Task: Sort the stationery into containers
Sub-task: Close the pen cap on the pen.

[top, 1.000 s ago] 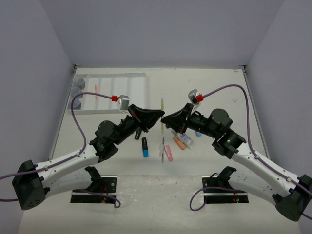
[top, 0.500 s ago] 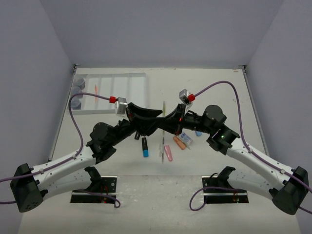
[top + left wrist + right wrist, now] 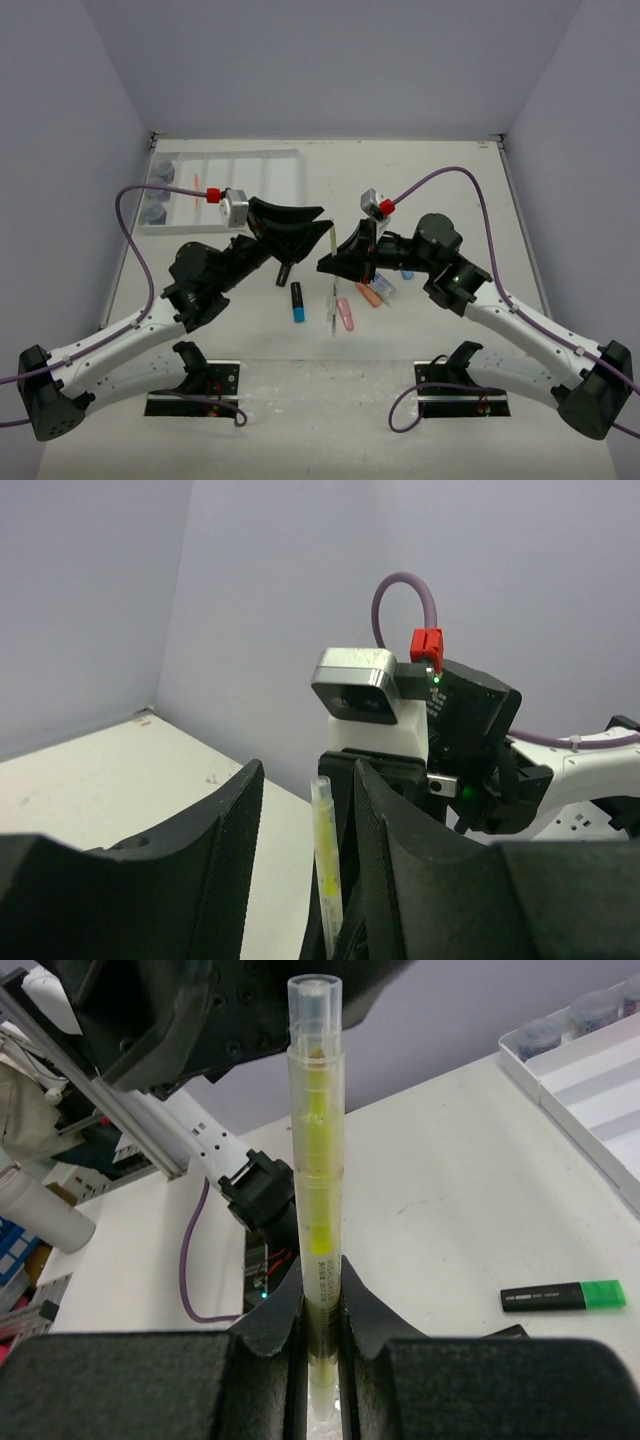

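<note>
Above mid-table, my right gripper (image 3: 320, 1332) clamps the pen (image 3: 314, 1190) upright, while my left gripper (image 3: 300, 820) stands open around it. If right lets go before left closes, I judge it drops, well apart from the tray (image 3: 285, 190).

This is a robotics lab test cell: plain lilac-grey walls (image 3: 330, 70) box in a white table (image 3: 450, 190). The left arm (image 3: 120, 335) and right arm (image 3: 520, 322), trailing purple cables (image 3: 452, 169), are bolted to black base plates (image 3: 165, 403). What may be aluminium framing (image 3: 150, 1150) shows, blurred, beyond the table edge.
</note>
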`<state>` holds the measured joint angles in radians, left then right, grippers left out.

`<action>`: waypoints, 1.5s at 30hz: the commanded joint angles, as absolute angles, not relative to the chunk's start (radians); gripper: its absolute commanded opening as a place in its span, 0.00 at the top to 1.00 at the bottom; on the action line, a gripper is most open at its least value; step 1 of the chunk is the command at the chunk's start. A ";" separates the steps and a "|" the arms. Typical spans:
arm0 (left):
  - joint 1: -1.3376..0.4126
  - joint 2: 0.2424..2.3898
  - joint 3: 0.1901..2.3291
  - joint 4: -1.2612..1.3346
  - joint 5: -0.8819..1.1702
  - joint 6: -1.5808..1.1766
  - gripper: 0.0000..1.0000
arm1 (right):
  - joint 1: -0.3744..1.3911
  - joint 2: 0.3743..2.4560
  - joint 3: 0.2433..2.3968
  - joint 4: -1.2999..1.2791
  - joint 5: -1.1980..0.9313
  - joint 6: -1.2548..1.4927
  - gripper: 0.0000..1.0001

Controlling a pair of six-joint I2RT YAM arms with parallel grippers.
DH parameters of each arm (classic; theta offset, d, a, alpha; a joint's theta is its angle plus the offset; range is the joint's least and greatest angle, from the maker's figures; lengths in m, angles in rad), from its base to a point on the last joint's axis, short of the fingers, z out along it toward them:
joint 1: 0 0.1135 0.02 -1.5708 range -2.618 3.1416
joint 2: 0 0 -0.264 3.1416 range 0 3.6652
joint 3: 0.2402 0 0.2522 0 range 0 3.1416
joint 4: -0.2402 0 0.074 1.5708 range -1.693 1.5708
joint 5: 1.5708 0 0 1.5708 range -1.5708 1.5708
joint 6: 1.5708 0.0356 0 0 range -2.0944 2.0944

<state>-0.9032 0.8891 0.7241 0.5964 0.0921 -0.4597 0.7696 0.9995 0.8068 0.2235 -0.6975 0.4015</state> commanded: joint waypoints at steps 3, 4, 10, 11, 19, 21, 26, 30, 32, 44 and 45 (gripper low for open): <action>-0.890 0.916 0.795 0.586 0.089 -0.429 0.59 | 0.775 1.006 0.871 0.183 -0.744 0.340 1.00; -0.890 0.921 0.800 0.589 0.098 -0.432 0.59 | 0.775 1.006 0.871 0.180 -0.744 0.339 1.00; -0.887 0.964 0.816 0.613 0.204 -0.486 0.64 | 0.776 1.005 0.885 0.161 -0.720 0.333 1.00; -0.887 0.969 0.816 0.618 0.222 -0.495 0.69 | 0.776 1.005 0.885 0.161 -0.718 0.334 1.00; -0.887 0.974 0.782 0.625 0.285 -0.558 0.99 | 0.776 0.999 0.908 0.152 -0.671 0.342 1.00; -0.887 0.975 0.772 0.620 0.298 -0.569 1.00 | 0.776 0.999 0.924 0.142 -0.626 0.342 1.00; -0.888 0.978 0.728 0.619 0.319 -0.618 1.00 | 0.760 1.006 1.023 0.124 -0.494 0.343 1.00; -0.888 0.970 0.677 0.620 0.330 -0.643 1.00 | 0.702 1.050 1.142 0.107 -0.518 0.360 1.00; -0.889 0.965 0.646 0.636 0.339 -0.662 1.00 | 0.685 1.084 1.201 0.097 -0.534 0.364 1.00; -0.879 0.898 0.645 0.452 0.201 -0.628 1.00 | 0.655 1.336 1.440 0.065 -0.652 0.388 1.00; -0.867 0.886 0.687 0.376 0.150 -0.591 1.00 | 0.655 1.320 1.380 0.093 -0.655 0.393 1.00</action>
<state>-0.8207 0.9087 0.6434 0.8886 -0.0121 -0.6674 0.7319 1.3583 1.4381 -0.3060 -0.8630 0.3203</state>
